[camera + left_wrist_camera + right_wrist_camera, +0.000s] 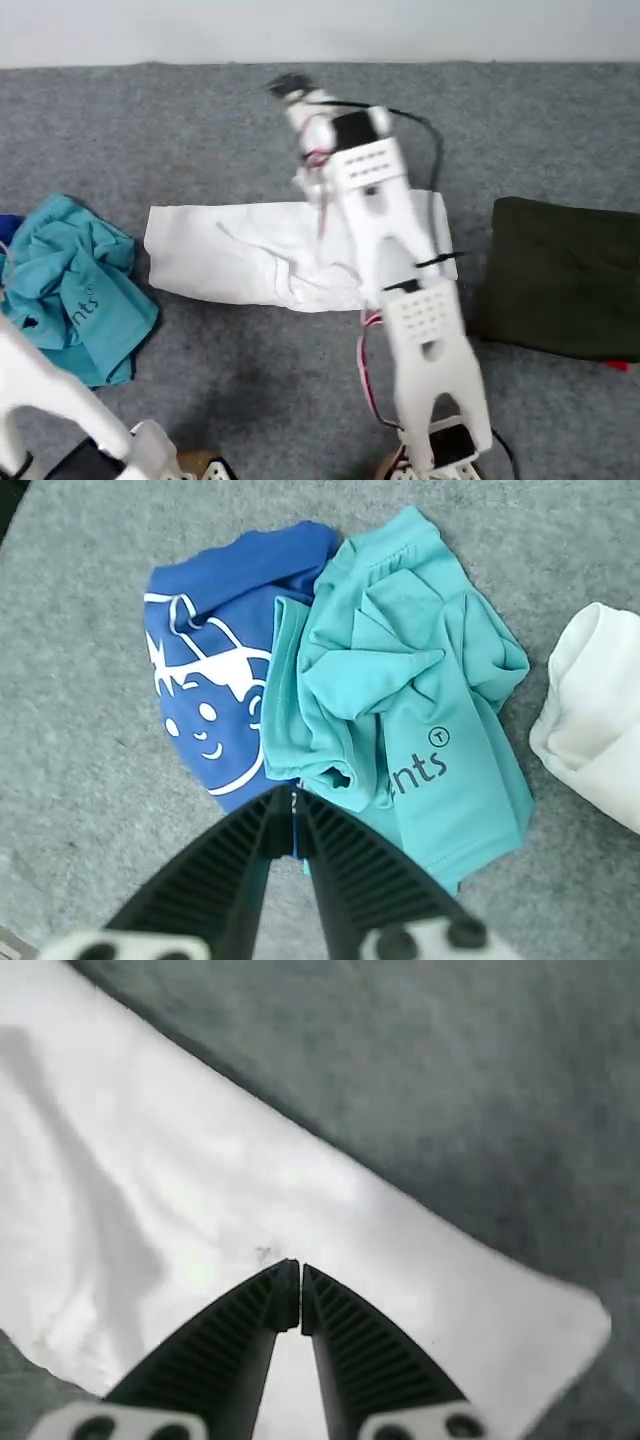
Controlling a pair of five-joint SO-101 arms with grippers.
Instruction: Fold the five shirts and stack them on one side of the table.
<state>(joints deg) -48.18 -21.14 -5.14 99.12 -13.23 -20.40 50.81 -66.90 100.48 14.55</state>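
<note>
Seeing left arm [45, 395] and right arm [425, 330] nearest, both rising from the near side of the white shirt [230, 255]. Reading left gripper [293, 795] as clenched, nothing in it, hanging over the teal shirt [400, 680] just left of the white shirt. Noting teal shirt crumpled in a heap, print on one fold, overlapping a blue shirt [230, 590] with a white cartoon face, farther left of the white shirt. Reading right gripper [299, 1268] as clenched as well, tips over the white shirt close to one of its edges; cannot tell if cloth is pinched. Noting white shirt spread flat, long side across, wrinkled around the middle. Spotting dark green shirt [565, 275] folded flat, right of the white shirt, apart from it. Leaves bare grey table cover [250, 380] on the near side of the white shirt and a wide strip beyond its far edge.
</note>
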